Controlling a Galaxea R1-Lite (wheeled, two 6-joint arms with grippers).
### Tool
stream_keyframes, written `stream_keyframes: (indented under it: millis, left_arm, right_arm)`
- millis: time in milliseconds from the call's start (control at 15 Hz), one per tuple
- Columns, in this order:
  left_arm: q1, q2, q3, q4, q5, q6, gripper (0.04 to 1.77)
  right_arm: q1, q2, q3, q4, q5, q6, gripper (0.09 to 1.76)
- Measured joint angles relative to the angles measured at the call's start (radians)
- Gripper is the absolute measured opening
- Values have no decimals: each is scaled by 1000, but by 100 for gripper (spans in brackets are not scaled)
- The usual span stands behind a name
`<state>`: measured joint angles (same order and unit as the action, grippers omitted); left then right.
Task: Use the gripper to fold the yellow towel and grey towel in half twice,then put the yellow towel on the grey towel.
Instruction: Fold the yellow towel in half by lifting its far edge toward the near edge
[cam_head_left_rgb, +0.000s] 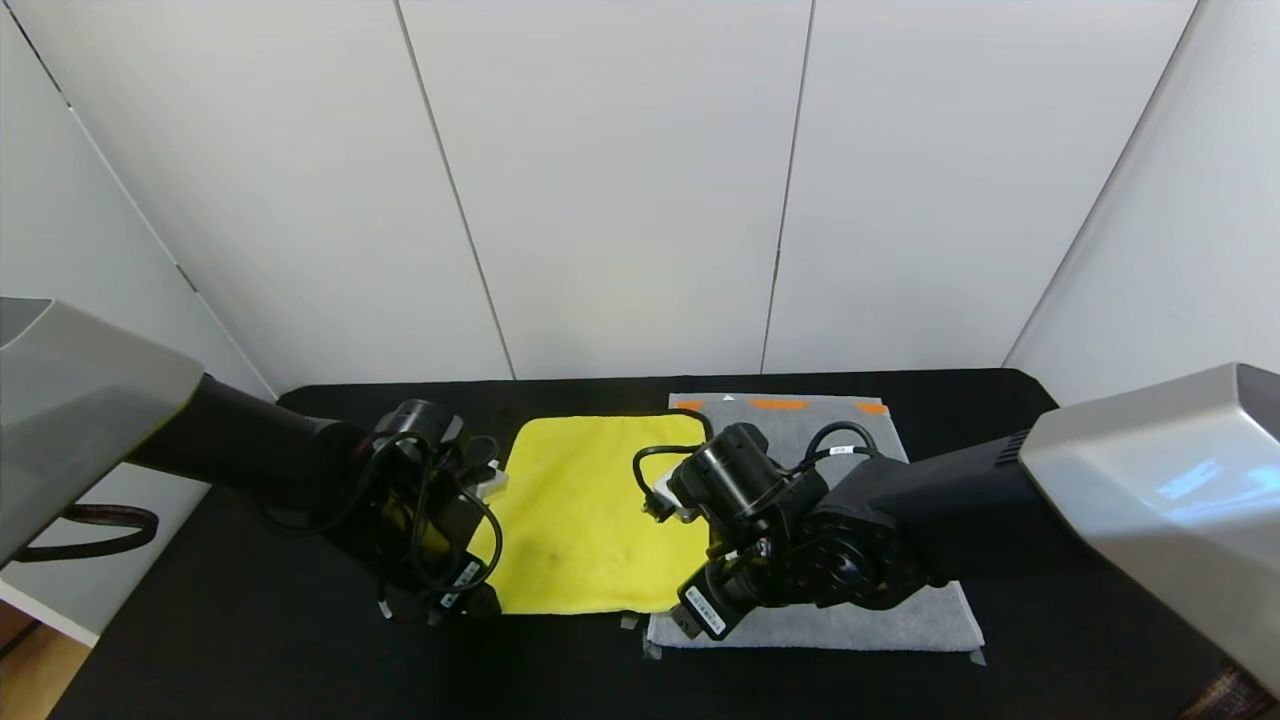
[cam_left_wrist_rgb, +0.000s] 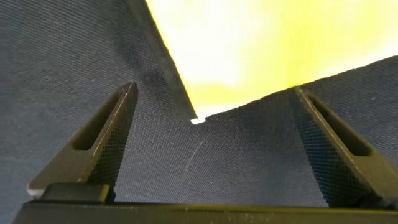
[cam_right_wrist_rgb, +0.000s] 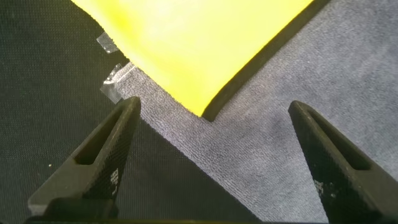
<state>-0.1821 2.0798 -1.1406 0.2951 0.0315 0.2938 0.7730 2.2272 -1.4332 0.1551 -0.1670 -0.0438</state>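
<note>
The plush yellow towel (cam_head_left_rgb: 590, 510) lies flat on the black woven bench (cam_head_left_rgb: 250, 640), its right corner overlapping the terry grey towel (cam_head_left_rgb: 880, 625). Left tool (cam_left_wrist_rgb: 214, 146) and right tool (cam_right_wrist_rgb: 211, 155) gape wide, empty, at its near corners

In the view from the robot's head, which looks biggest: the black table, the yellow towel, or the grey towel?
1. Black table, clearly the largest.
2. Grey towel and yellow towel: unsure. The right arm hides much of the grey one, and the yellow one overlaps its edge.
</note>
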Motion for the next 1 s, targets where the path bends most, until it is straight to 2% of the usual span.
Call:
stream_keyframes:
  millis: [267, 333, 467, 733, 800, 1000]
  left_arm:
    - [1, 11, 4, 2, 1, 2, 171]
    - [1, 14, 4, 1, 1, 2, 149]
    - [1, 20, 2, 1, 6, 2, 118]
    - [1, 32, -1, -1, 7, 1, 70]
    - [1, 33, -1, -1, 7, 1, 9]
    - [0, 34, -1, 0, 7, 0, 13]
  right_arm:
    - [0, 7, -1, 0, 0, 0, 171]
    - [0, 7, -1, 0, 0, 0, 171]
    - [0, 7, -1, 0, 0, 0, 171]
    - [0, 9, -1, -3, 0, 1, 171]
    - [0, 10, -3, -2, 0, 3, 171]
    - [1, 12, -7, -1, 0, 9, 171]
